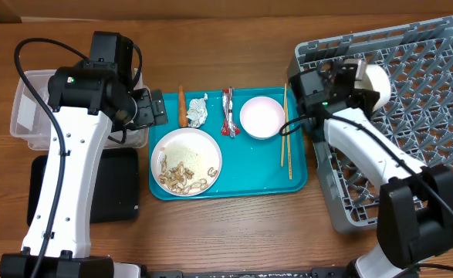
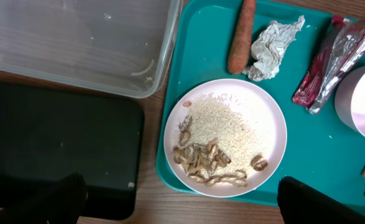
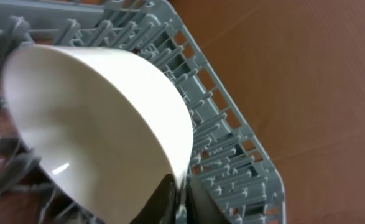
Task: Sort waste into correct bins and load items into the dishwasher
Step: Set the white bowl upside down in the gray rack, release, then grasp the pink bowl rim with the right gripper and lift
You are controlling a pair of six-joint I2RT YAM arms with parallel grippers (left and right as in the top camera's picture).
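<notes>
At the teal tray's (image 1: 241, 184) left edge, the left gripper (image 2: 179, 202) hangs wide open and empty above the plate of food scraps (image 2: 226, 137). Rightward, the right gripper (image 1: 359, 77) pinches a white bowl's (image 3: 101, 124) rim over the grey dish rack (image 1: 431, 116). Loading is apparently in hand, and the bowl next needs seating between pegs.

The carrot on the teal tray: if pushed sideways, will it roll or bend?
The carrot looks round and tapered, so it would probably roll in a curve. It seems stiff, unlikely to bend. The foil ball beside it may block it.
</notes>
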